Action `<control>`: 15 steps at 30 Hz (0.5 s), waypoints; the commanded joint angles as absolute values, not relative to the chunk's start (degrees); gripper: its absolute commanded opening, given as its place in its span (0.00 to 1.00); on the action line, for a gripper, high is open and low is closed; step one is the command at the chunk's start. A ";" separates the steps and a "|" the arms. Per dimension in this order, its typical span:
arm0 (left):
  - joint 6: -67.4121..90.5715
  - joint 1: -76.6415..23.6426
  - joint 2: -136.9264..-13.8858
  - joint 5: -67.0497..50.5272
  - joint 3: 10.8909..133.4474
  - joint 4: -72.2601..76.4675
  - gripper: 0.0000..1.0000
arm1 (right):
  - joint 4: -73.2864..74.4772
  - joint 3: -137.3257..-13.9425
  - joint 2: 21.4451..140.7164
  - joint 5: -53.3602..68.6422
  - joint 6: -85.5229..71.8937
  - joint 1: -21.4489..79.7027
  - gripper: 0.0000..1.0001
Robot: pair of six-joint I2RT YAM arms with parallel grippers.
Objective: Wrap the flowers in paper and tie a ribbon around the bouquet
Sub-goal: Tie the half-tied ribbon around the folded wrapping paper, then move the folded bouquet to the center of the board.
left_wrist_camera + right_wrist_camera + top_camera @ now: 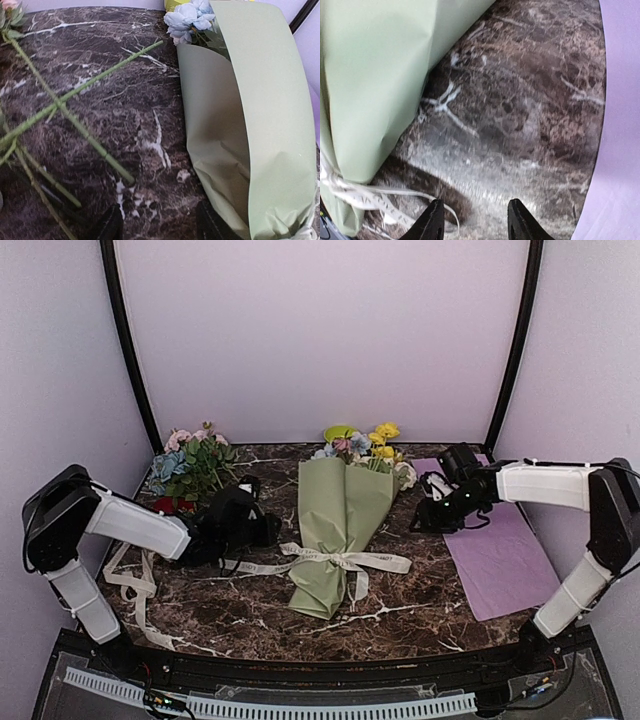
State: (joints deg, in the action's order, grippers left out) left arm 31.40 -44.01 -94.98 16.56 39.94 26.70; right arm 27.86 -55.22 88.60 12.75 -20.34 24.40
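Presently my left fingers [111, 226] and right fingers [434, 221] stand released and empty on either side of the bouquet [345, 510], which lies flat mid-bench [430, 610] because the ribbon [340, 560], apparently bow-tied at its waist, keeps the wrap closed unaided.

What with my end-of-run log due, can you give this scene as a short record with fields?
bouquet: long sage-green paper cone, yellow, blue and pink flower heads at its wide end, lying on the dark marble table
ribbon: flat cream-white ribbon, tied in a bow round the cone's lower part
left gripper: open, empty, left of cone
right gripper: open, empty, right of cone
unwrapped: flat purple sheet, right; leafy pink-and-blue flower cluster, back left
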 commanded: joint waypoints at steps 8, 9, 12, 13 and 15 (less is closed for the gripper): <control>16.60 -42.15 -108.53 12.57 55.47 17.58 0.43 | 18.24 -69.46 107.46 7.51 -25.01 25.64 0.40; 16.42 -42.38 -109.17 11.98 55.54 18.18 0.43 | 18.24 -71.37 109.10 7.65 -24.86 25.97 0.40; 16.03 -42.98 -110.88 9.27 55.91 19.84 0.43 | 18.53 -76.46 114.11 8.73 -24.38 26.53 0.40; 15.64 -43.25 -111.51 7.89 55.91 20.95 0.43 | 18.24 -77.56 115.25 9.18 -24.48 26.54 0.40; 14.95 -44.41 -113.01 6.41 55.69 23.89 0.42 | 17.02 -78.79 116.88 9.44 -24.95 26.38 0.41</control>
